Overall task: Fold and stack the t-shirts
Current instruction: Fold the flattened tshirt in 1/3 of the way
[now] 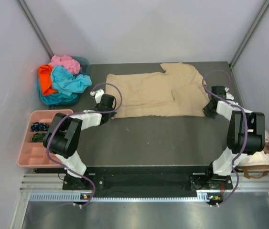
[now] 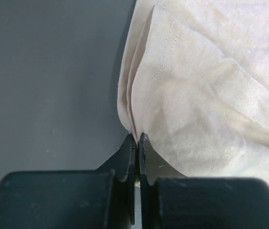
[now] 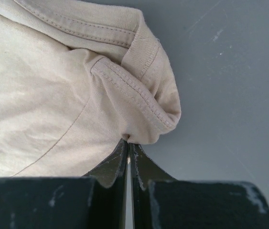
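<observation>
Table (image 1: pixel 163 138) is dark grey, both arms reaching out over it; tan t-shirt (image 1: pixel 156 95) lies flat toward 12 o'clock of table centre, long side running 9 to 3, with an extra layer folded over its middle; left gripper (image 1: pixel 109 115) sits at the shirt's 7 o'clock corner, its jaws pressed together on cloth; the left wrist view shows that gripper (image 2: pixel 137 138) nipping the point where stacked edges of the tan t-shirt (image 2: pixel 206 109) come together, bare table to its 9 o'clock; right gripper (image 1: pixel 209 110) is at the shirt's 4 o'clock corner, jaws likewise squeezed tight; the right wrist view has that gripper (image 3: pixel 128 143) pinching a bunched fold of the tan t-shirt (image 3: pixel 53 95) just below a double-stitched hem, cloth puckered above the tips; remaining shirts are heaped at 10 o'clock in a teal bin (image 1: pixel 83 62): pink t-shirt (image 1: pixel 65 63) on top at the far side, orange t-shirt (image 1: pixel 45 76) at its 8 o'clock, turquoise t-shirt (image 1: pixel 67 82) draped nearest; pink tray (image 1: pixel 24 152) at 8 o'clock beside the left arm, small dark items in its far compartments, too small to identify; cream bag (image 1: pixel 263 157) at 4 o'clock, off the table's right edge behind the right arm.
</observation>
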